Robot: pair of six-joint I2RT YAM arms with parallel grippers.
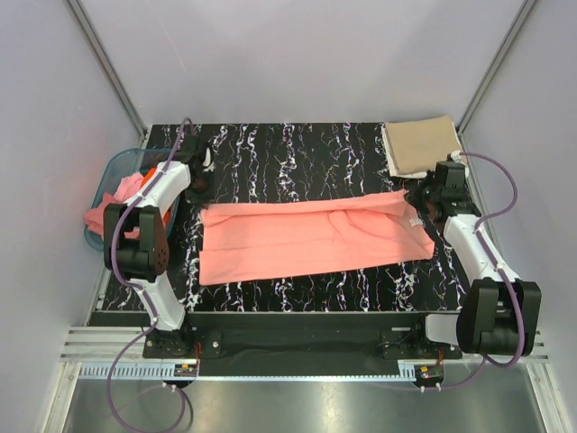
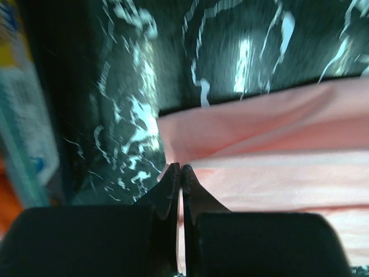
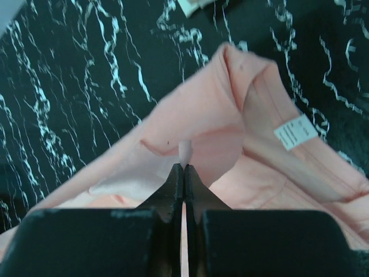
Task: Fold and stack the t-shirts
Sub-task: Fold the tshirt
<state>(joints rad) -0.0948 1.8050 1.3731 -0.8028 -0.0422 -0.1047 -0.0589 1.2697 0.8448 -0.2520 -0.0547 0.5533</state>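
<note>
Across the middle of the table (image 1: pixel 297 149) lies the salmon-pink t-shirt (image 1: pixel 297 239), with a teal basket (image 1: pixel 113 171) at the left edge and a folded tan t-shirt (image 1: pixel 422 144) in the far right corner. The right gripper (image 3: pixel 184 166) pinches its right end. The left gripper (image 2: pixel 180 168), pressed together, meets its left corner.

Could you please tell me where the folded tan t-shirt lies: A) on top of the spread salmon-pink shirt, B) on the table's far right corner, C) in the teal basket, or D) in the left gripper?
B: the top view shows the tan t-shirt lying folded on the table, at its far right corner.
</note>
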